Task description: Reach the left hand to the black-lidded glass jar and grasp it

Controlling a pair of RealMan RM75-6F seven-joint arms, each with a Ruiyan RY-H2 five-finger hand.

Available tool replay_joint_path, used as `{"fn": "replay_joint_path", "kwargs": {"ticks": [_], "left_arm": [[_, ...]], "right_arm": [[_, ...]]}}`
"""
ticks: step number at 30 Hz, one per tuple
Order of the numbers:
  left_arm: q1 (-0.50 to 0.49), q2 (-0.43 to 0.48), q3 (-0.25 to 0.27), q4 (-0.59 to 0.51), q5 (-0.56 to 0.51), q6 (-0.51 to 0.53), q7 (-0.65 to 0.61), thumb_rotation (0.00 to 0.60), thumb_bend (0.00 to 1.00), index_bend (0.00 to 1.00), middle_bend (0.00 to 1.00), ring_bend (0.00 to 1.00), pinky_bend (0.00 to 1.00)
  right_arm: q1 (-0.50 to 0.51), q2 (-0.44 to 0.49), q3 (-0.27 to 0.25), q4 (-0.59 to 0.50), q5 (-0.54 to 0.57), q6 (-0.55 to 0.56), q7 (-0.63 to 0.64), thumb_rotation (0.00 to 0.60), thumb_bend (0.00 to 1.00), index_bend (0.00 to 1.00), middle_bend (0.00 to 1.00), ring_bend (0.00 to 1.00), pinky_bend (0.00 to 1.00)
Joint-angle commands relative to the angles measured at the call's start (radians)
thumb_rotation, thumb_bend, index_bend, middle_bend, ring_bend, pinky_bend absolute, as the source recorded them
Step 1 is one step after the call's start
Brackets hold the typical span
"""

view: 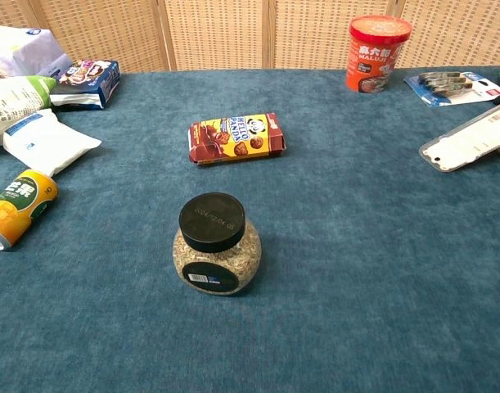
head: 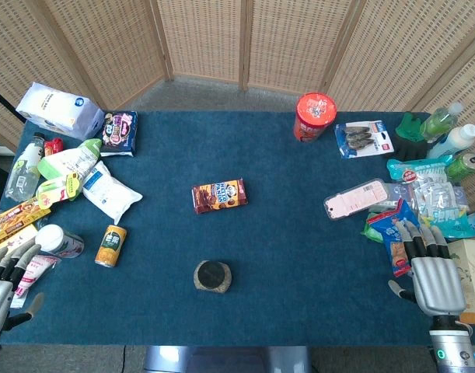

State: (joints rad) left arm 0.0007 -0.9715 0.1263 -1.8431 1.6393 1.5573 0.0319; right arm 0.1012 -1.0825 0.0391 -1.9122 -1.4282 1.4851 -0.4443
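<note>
The black-lidded glass jar [head: 212, 277] stands upright near the table's front edge, at the middle; in the chest view the jar [view: 216, 244] shows a grainy filling and a dark label. My left hand [head: 5, 284] lies at the front left corner of the table, fingers spread and empty, far to the left of the jar. My right hand [head: 431, 271] rests flat at the front right edge, fingers apart, holding nothing. Neither hand shows in the chest view.
A chocolate biscuit box [head: 219, 195] lies behind the jar. A yellow can [head: 110, 245], a white tub [head: 60, 241] and several packets crowd the left side. A red cup [head: 314, 116], bottles and snack bags [head: 424, 198] fill the right side.
</note>
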Motion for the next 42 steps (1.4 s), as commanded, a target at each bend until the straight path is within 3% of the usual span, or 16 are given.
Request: {"fn": "replay_joint_path", "kwargs": {"ticks": [1,11,19,28,36,42], "left_arm": [[0.0,-0.005,-0.002,0.002,0.0,-0.007,0.003,0.6,0.42,0.07,0.04,0.13,0.0],[-0.054,-0.008,-0.006,-0.005,0.045,-0.09,-0.037,0.6,0.39,0.04,0.03,0.13,0.0],[-0.195,-0.045,-0.024,-0.061,0.076,-0.293,-0.094,0.6,0.17,0.0,0.0,0.04,0.0],[-0.358,-0.212,-0.101,-0.039,0.002,-0.503,-0.147,0.6,0.15,0.0,0.0,0.02,0.0],[-0.468,-0.376,-0.161,0.055,-0.08,-0.617,-0.203,0.6,0.15,0.0,0.0,0.02,0.0],[-0.533,-0.466,-0.178,0.119,-0.107,-0.681,-0.263,0.6,0.16,0.0,0.0,0.05,0.0]], "right_arm": [[-0.002,0.0,-0.004,-0.003,-0.004,-0.007,0.017,0.6,0.14,0.0,0.0,0.0,0.0],[-0.021,0.016,-0.025,-0.015,-0.031,-0.006,0.064,0.6,0.14,0.0,0.0,0.0,0.0],[-0.03,0.03,-0.039,-0.03,-0.069,-0.007,0.094,0.6,0.14,0.0,0.0,0.0,0.0],[-0.053,0.062,-0.05,-0.043,-0.094,0.015,0.135,0.6,0.14,0.0,0.0,0.0,0.0],[-0.077,0.094,-0.065,-0.046,-0.114,0.027,0.206,0.6,0.14,0.0,0.0,0.0,0.0],[-0.09,0.108,-0.072,-0.047,-0.125,0.034,0.239,0.6,0.14,0.0,0.0,0.0,0.0]]}}
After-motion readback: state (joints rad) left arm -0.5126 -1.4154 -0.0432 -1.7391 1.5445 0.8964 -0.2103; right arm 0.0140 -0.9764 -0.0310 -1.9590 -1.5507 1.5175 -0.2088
